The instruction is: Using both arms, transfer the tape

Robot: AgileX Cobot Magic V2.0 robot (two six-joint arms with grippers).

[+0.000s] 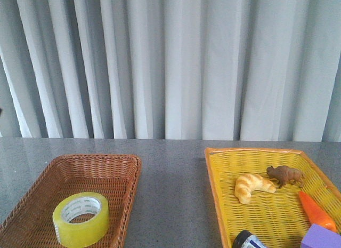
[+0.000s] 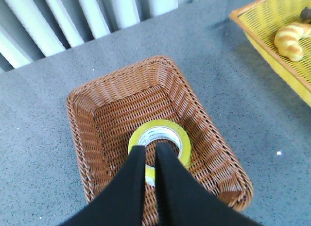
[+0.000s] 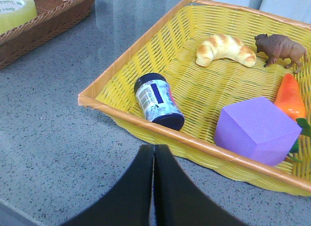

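The tape point(image 1: 81, 218), a wide yellow-green roll with a white printed core, lies flat in the near part of the brown wicker basket point(image 1: 96, 158). In the left wrist view my left gripper point(image 2: 150, 147) hangs above the tape point(image 2: 182, 141). Its fingers are empty and nearly together, with only a thin slit between them. My right gripper point(image 3: 154, 147) is shut and empty over the grey table, just in front of the yellow basket point(image 3: 126, 56). The tape also shows at the far corner of the right wrist view point(image 3: 14, 9). Only a small dark bit of my left arm shows at the left edge of the front view.
The yellow basket point(image 1: 213, 178) on the right holds a toy croissant point(image 1: 253, 186), a brown bison figure point(image 1: 286, 175), an orange carrot point(image 1: 315, 209), a purple block point(image 1: 321, 238) and a small dark jar with a white label point(image 3: 158, 100). Grey curtains hang behind the table.
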